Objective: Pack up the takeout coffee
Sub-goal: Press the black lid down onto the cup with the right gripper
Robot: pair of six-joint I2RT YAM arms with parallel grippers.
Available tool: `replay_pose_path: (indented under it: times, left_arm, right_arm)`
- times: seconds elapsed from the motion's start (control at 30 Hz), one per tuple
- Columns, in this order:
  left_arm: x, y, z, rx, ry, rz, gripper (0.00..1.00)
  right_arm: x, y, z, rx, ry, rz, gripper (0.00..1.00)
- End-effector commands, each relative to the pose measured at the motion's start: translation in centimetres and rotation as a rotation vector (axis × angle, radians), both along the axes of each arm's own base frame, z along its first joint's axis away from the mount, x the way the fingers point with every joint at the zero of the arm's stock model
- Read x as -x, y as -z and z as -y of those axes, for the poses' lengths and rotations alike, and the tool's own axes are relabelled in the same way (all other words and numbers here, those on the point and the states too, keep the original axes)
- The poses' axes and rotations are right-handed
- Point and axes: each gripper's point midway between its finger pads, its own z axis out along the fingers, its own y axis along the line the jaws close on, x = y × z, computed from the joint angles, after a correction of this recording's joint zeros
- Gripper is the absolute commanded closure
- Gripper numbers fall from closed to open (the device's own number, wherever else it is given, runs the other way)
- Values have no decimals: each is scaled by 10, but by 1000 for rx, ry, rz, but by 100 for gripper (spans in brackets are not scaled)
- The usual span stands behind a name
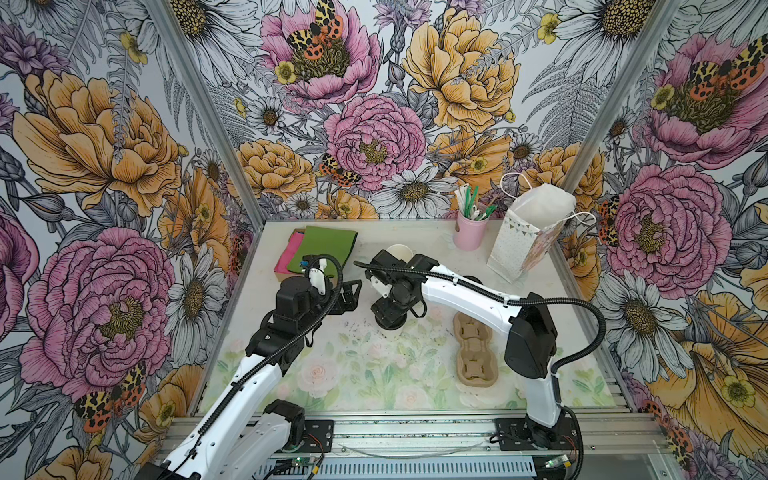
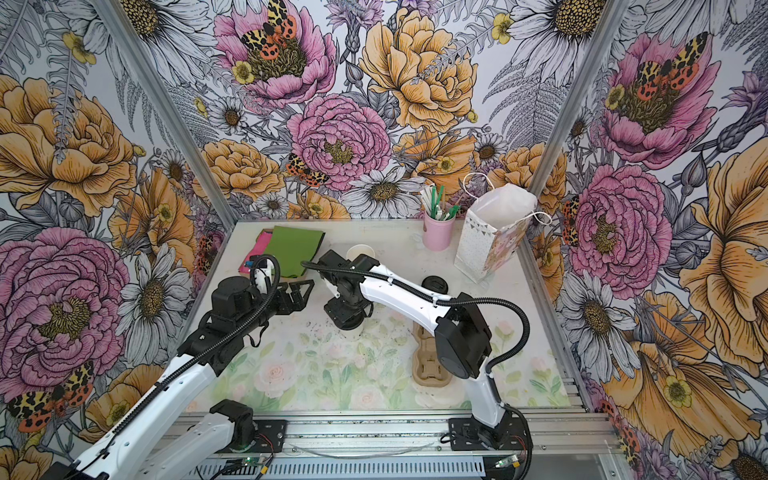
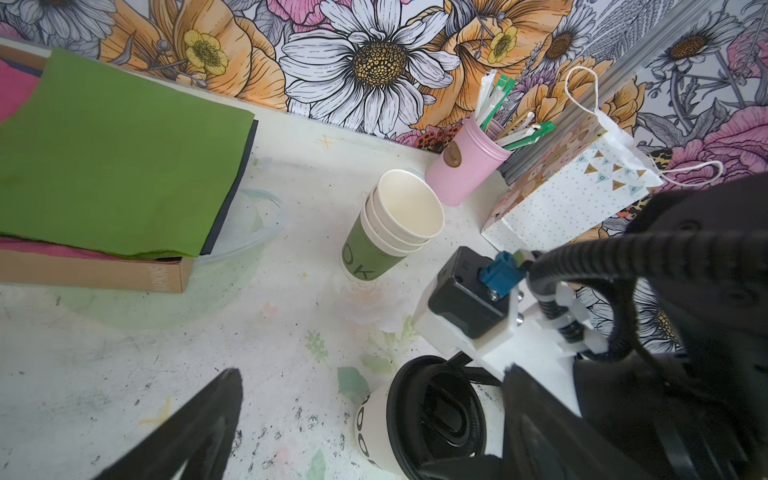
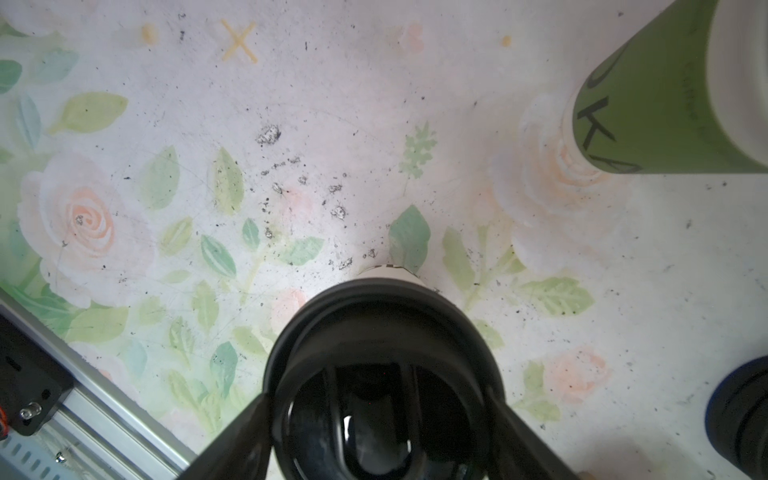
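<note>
While the takeout coffee [image 3: 415,411] is flanked by the right fingers [image 4: 232,440], grip untellable, and left fingers [image 3: 195,428] are spread beside it, release is judged underway; further opening is needed.

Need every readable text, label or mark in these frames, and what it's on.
"OK": green sleeve of the cup stack, partial word; the right wrist view shows "K" plus a cut-off letter.
"NAPKINS": probably, upside down on the box side.
"OO": coffee cup side, rest hidden.
"X": yellow X mark on the table.
Unreadable: bunting letters on the gift bag are too small, and the oval label on the pink cup is blurred.
</note>
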Motion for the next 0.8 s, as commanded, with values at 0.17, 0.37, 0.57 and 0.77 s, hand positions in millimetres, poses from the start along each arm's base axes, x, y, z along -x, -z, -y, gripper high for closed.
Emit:
replay_pose_path:
  times: [0.17, 0.37, 0.57, 0.77]
  left_arm:
    - [-1, -3, -4, 5, -23, 23, 1]
    - [-2, -2, -4, 4, -21, 21, 1]
    - [-2, -2, -4, 4, -21, 20, 1]
    - [-3, -1, -2, 6, -16, 17, 1]
  right_arm:
    - [-8, -21, -10, -60, 15, 26, 16]
    - [-9, -14, -10, -69, 20, -7, 15]
    - [-15, -16, -10, -85, 27, -1, 14]
    - [-25, -15, -8, -100, 44, -2, 12]
